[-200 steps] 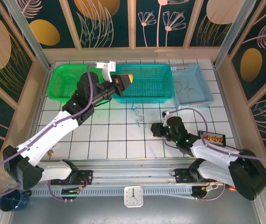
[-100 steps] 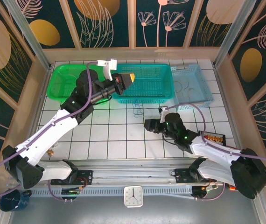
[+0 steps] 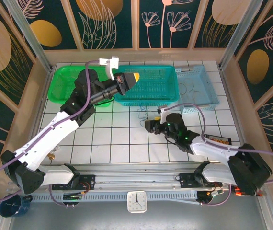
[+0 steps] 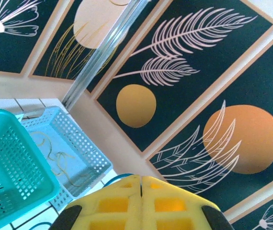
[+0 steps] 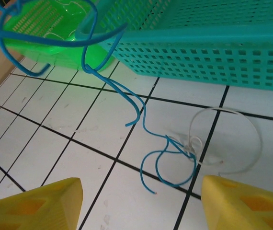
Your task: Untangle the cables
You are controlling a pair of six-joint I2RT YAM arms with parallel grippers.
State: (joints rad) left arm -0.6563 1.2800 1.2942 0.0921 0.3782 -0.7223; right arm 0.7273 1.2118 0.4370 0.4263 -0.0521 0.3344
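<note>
The thin blue cable (image 5: pixel 141 115) is knotted with a thin white cable (image 5: pixel 244 143) on the white tiled table (image 5: pixel 69 143) by the teal plastic basket (image 5: pixel 213 48), so the untangling looks not yet done, with the right hand (image 5: pixel 139 203) spread wide near the knot and the left hand (image 4: pixel 141 187) pressed together, holding the blue cable, up high.

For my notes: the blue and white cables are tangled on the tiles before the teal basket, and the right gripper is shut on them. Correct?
No. The right gripper is open, holding nothing; the right wrist view shows its fingers wide apart, short of the blue cable and white cable.
</note>
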